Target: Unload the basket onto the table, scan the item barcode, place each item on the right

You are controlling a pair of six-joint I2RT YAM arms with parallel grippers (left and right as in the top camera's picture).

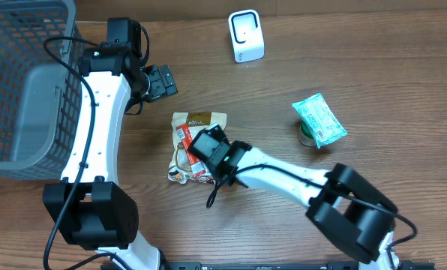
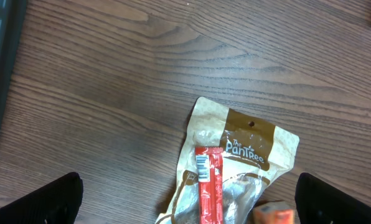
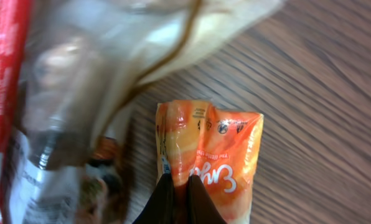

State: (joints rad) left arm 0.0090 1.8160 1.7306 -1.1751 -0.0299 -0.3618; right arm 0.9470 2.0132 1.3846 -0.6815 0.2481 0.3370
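On wooden table [image 1: 373,60], mesh basket [image 1: 21,45], white scanner [image 1: 246,35], orange pouch [image 3: 210,149]

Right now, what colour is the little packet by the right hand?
The packet is orange with white lettering; the right wrist view shows it best.

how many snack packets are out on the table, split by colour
beige pouch: 1
red stick pack: 1
orange packet: 1
green packet: 1
total: 4
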